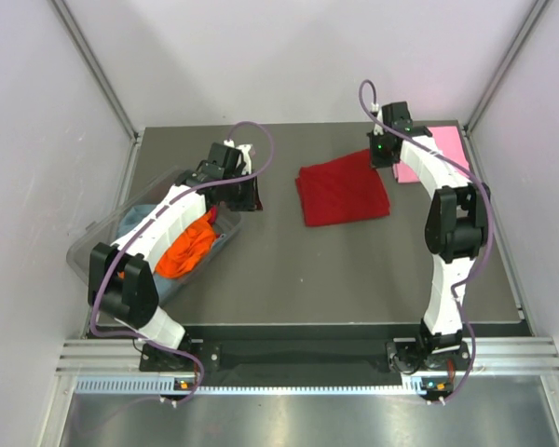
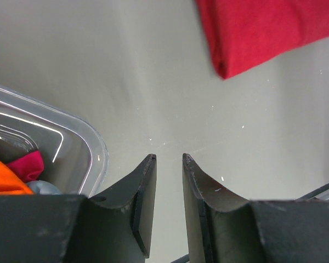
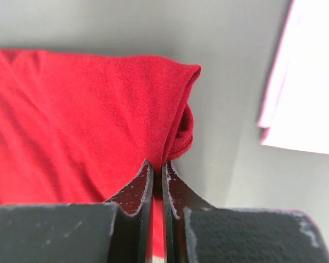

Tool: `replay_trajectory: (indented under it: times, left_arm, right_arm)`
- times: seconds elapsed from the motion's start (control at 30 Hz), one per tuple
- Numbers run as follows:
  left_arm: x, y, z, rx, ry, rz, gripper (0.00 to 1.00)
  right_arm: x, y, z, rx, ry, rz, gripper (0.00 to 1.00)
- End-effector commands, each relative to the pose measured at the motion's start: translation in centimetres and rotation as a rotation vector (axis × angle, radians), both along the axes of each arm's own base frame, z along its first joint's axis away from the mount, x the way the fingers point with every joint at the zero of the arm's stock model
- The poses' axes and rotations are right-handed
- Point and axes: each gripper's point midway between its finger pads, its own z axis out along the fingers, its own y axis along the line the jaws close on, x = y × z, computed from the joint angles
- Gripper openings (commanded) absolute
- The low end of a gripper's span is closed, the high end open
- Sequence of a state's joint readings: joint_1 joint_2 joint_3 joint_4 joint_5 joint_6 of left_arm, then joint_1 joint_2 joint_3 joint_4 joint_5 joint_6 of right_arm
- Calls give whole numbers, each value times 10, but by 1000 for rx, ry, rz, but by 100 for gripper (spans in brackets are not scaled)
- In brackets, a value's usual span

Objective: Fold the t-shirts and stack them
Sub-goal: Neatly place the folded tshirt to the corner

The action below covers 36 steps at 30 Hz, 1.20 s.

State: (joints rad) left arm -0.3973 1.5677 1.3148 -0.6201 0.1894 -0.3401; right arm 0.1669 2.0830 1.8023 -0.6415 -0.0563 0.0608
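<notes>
A dark red t-shirt (image 1: 343, 189), folded, lies in the middle of the table. My right gripper (image 1: 379, 160) is at its far right corner and, in the right wrist view, the gripper (image 3: 158, 163) is shut on a pinched fold of the red cloth (image 3: 82, 120). A folded light pink t-shirt (image 1: 436, 154) lies flat at the back right and also shows in the right wrist view (image 3: 312, 82). My left gripper (image 1: 249, 193) hovers left of the red shirt; in its wrist view the gripper (image 2: 169, 158) is open and empty above bare table, with the red shirt's corner (image 2: 263, 30) ahead.
A clear plastic tub (image 1: 93, 244) stands at the left, holding an orange shirt (image 1: 188, 247) and a grey-blue one (image 1: 135, 220). Its rim (image 2: 96, 148) is just left of my left fingers, with magenta cloth (image 2: 27, 164) inside. Walls enclose the table on three sides.
</notes>
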Motion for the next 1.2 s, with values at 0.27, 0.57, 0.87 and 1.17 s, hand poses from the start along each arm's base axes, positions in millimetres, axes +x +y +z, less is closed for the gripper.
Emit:
replay_trajectory:
  times: [0.27,0.57,0.87,1.17]
  left_arm:
    - [6,0,20,-13,-90,-6,31]
    - [6,1,20,-5,-94,-4,31]
    - [6,2,18,3,-89,-1,31]
    - [8,1,12,8,-75,-3,31]
  right_arm:
    - [49,-40,80,-228,-196,-64,0]
    - [81,-77,107,-285,-289,-114,0]
    - [95,-135,132,-402,-355,-181,0]
    - [107,-153,158,-444,-448,-189,0]
